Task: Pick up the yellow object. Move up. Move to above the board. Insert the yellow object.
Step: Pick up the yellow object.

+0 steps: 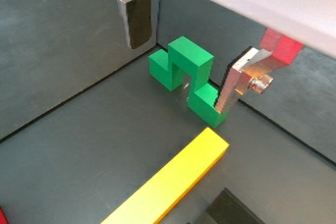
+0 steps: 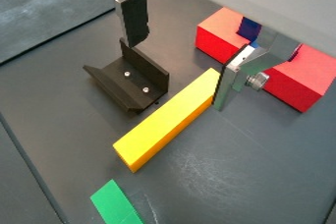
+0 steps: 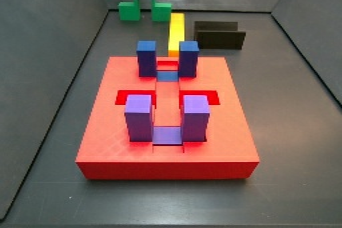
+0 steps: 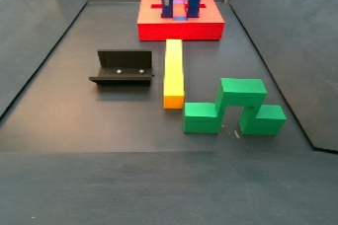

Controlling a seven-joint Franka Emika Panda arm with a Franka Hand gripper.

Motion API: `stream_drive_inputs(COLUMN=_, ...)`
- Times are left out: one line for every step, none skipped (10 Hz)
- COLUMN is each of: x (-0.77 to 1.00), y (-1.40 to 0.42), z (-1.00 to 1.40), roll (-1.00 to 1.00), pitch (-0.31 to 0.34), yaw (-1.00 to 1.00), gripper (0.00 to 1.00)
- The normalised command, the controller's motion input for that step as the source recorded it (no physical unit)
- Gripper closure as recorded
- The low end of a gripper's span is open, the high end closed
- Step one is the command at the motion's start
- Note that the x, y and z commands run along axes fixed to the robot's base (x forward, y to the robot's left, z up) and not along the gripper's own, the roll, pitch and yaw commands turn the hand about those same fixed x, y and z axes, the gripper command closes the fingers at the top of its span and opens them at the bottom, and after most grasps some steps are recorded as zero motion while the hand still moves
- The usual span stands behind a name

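You can see the end effector [image 2: 184, 53] hanging above the dark floor with its two silver fingers spread wide apart and nothing between them, so it is released and touches none of the pieces. In a wrist view, one finger [image 2: 133, 16] with its dark pad hangs over the fixture [image 2: 128, 83], and the second finger [image 2: 241, 75] stands just beside the far end of the yellow object [image 2: 168, 120]. That yellow object lies flat on the floor, a long bar shading from yellow to orange, and in a side view [image 4: 173, 71] it runs lengthwise between the board [image 4: 181, 22] and the green blocks [image 4: 232, 108], with the fixture just beside it. In the wrist view the gap between the fingers spans much more than the bar's width. The board sits toward one end of the floor, its blue-purple posts [image 3: 166, 87] upright in two pairs, and in a side view you see the yellow bar [image 3: 175, 27] beyond it, near the middle of the floor, apart from the slab. In a wrist view the green blocks [image 1: 187, 74] lie below the open fingers, with the bar's end [image 1: 182, 177] close beside them. The fingertips do not reach down to bar height.
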Motion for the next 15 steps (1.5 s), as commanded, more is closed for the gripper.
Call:
stream_drive_inputs(x=0.28, y=-0.44, z=-0.61, roll=0.06, pitch=0.000, yaw=0.00, gripper=0.00)
stream_drive_inputs(x=0.32, y=-0.46, z=-0.78, roll=0.07, pitch=0.000, yaw=0.00, gripper=0.00)
stream_drive_inputs(x=0.31, y=-0.59, z=-0.86, roll=0.17, pitch=0.000, yaw=0.00, gripper=0.00)
stream_drive_inputs(x=0.21, y=-0.54, z=-0.80, roll=0.20, pitch=0.000, yaw=0.00, gripper=0.00)
stream_drive_inputs(x=0.20, y=-0.13, z=-0.69, roll=0.12, pitch=0.030, yaw=-0.03, gripper=0.00)
stream_drive_inputs(x=0.18, y=0.00, z=-0.66, roll=0.07, pitch=0.051, yaw=-0.09, gripper=0.00)
stream_drive_inputs(x=0.12, y=0.01, z=-0.70, roll=0.00, pitch=0.024, yaw=-0.14, gripper=0.00)
stream_drive_inputs(x=0.11, y=0.01, z=-0.67, roll=0.00, pitch=0.019, yaw=-0.14, gripper=0.00)
stream_drive_inputs(x=0.17, y=0.00, z=-0.60, roll=0.00, pitch=0.027, yaw=-0.11, gripper=0.00)
stream_drive_inputs(x=0.15, y=0.00, z=-0.56, roll=0.02, pitch=0.036, yaw=-0.09, gripper=0.00)
stream_drive_inputs(x=0.09, y=0.00, z=-0.55, roll=0.03, pitch=0.030, yaw=-0.08, gripper=0.00)
stream_drive_inputs(x=0.00, y=0.00, z=-0.58, roll=0.07, pitch=0.000, yaw=-0.02, gripper=0.00)
stream_drive_inputs(x=-0.04, y=-0.01, z=-0.54, roll=0.06, pitch=0.000, yaw=0.00, gripper=0.00)
stream_drive_inputs(x=-0.09, y=0.00, z=-0.49, roll=0.05, pitch=0.000, yaw=0.00, gripper=0.00)
stream_drive_inputs(x=-0.09, y=0.00, z=-0.44, roll=0.04, pitch=0.000, yaw=0.00, gripper=0.00)
